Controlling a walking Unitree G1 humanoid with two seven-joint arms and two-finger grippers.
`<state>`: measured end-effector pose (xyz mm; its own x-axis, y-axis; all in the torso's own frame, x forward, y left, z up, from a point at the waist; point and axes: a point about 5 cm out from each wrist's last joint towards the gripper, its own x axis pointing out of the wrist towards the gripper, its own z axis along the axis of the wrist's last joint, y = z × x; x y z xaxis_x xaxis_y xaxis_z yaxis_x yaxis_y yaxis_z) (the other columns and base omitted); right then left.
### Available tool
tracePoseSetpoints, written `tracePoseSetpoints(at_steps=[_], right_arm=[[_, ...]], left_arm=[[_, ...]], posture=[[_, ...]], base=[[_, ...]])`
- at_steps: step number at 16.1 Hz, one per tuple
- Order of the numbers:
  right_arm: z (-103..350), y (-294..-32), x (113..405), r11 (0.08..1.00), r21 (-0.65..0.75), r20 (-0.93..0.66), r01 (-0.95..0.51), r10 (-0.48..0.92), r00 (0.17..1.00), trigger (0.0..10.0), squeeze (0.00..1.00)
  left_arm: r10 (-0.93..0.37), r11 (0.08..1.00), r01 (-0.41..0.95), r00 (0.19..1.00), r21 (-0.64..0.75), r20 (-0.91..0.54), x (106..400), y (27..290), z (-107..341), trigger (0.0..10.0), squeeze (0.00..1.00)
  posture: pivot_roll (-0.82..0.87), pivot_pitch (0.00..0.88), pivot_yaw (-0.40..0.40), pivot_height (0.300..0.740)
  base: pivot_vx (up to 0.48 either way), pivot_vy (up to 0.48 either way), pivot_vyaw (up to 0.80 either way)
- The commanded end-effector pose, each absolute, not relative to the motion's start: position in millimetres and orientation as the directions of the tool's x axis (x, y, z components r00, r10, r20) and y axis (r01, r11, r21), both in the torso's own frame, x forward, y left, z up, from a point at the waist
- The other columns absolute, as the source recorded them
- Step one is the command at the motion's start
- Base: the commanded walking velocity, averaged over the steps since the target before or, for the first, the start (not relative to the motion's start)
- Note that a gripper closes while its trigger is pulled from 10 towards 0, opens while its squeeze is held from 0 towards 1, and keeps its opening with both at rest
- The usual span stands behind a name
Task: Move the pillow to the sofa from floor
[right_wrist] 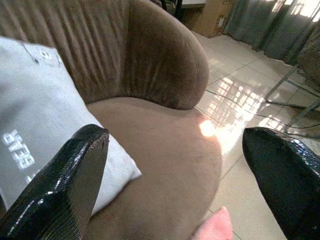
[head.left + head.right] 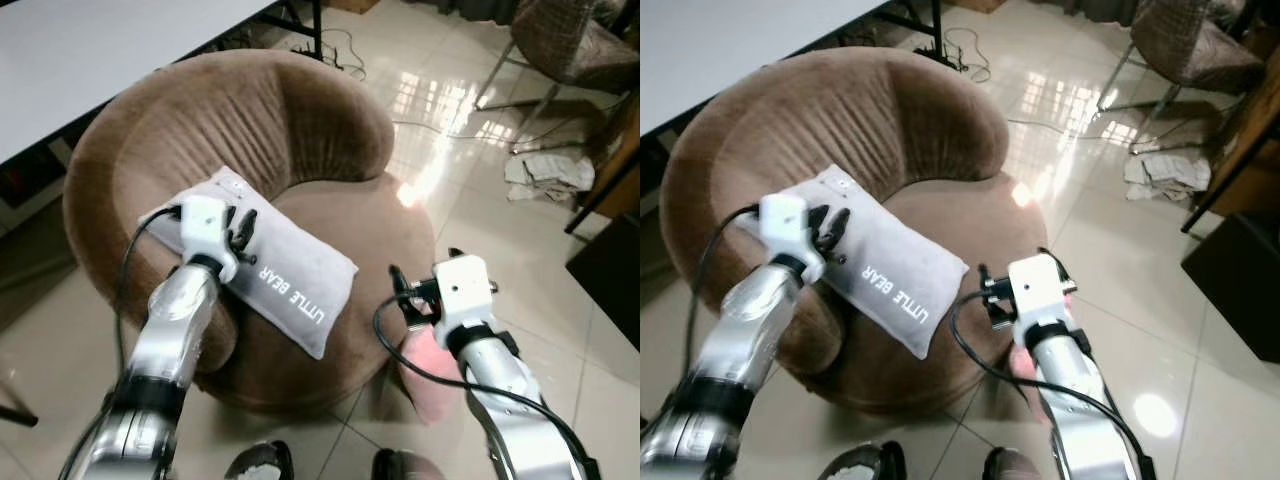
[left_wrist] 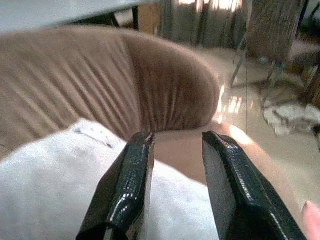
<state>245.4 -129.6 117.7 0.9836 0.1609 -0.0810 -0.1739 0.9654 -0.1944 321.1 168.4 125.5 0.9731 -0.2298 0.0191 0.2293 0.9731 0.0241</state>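
Note:
A grey pillow (image 2: 290, 275) printed "LITTLE BEAR" lies slantwise on the round brown sofa (image 2: 300, 130), resting on its left arm and seat. My left gripper (image 2: 240, 235) hovers just over the pillow's upper end. In the left wrist view that gripper (image 3: 177, 137) is open, with nothing between the fingers and the pillow (image 3: 50, 185) below. My right gripper (image 2: 422, 268) is open wide at the sofa's front right edge, to the right of the pillow. Seen from the right wrist, the gripper (image 1: 175, 135) faces the seat and the pillow's corner (image 1: 40, 145).
A pink soft object (image 2: 428, 372) lies on the tiled floor under my right arm, against the sofa's base. A white table (image 2: 100, 50) stands at the back left, a chair (image 2: 570, 40) and crumpled cloth (image 2: 545, 175) at the back right. A dark box (image 2: 610, 270) is to the right.

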Motion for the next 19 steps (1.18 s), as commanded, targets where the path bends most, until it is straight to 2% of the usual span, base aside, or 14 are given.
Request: tracePoseSetpoints(at_steps=[1, 3, 7, 16, 19], right_arm=[[116, -135, 246, 0.975, -0.173, -0.084, -0.141, 0.128, 0.988, 10.0, 0.0], [114, -140, 246, 0.987, -0.123, -0.089, -0.104, 0.094, 0.992, 10.0, 0.0], [111, -139, 247, 0.986, -0.114, -0.093, -0.118, 0.108, 0.99, 10.0, 0.0], [110, -139, 258, 0.976, -0.161, -0.094, -0.146, 0.132, 0.987, 10.0, 0.0], [110, -141, 260, 0.974, -0.171, -0.09, -0.146, 0.132, 0.987, 10.0, 0.0]], left_arm=[[-0.245, 0.969, 0.244, 0.969, 0.046, 0.022, 316, 165, 132, 10.0, 0.0], [-0.242, 0.97, 0.241, 0.97, 0.036, 0.01, 293, 165, 131, 10.0, 0.0], [-0.283, 0.957, 0.282, 0.959, 0.069, -0.002, 278, 156, 138, 10.0, 0.0], [-0.308, 0.946, 0.312, 0.95, 0.086, -0.053, 286, 148, 139, 10.0, 0.0], [-0.29, 0.953, 0.293, 0.956, 0.073, -0.053, 288, 149, 139, 10.0, 0.0]], posture=[[-0.07, 0.06, 0.021, 0.74], [-0.05, 0.056, 0.009, 0.74], [-0.04, 0.05, 0.006, 0.74], [-0.05, 0.02, 0.031, 0.74], [-0.05, 0.01, 0.025, 0.74]], base=[[0.0, 0.0, 0.0], [0.0, 0.0, 0.0], [0.0, -0.073, 0.0], [0.0, -0.441, 0.0], [0.0, -0.444, 0.8]])
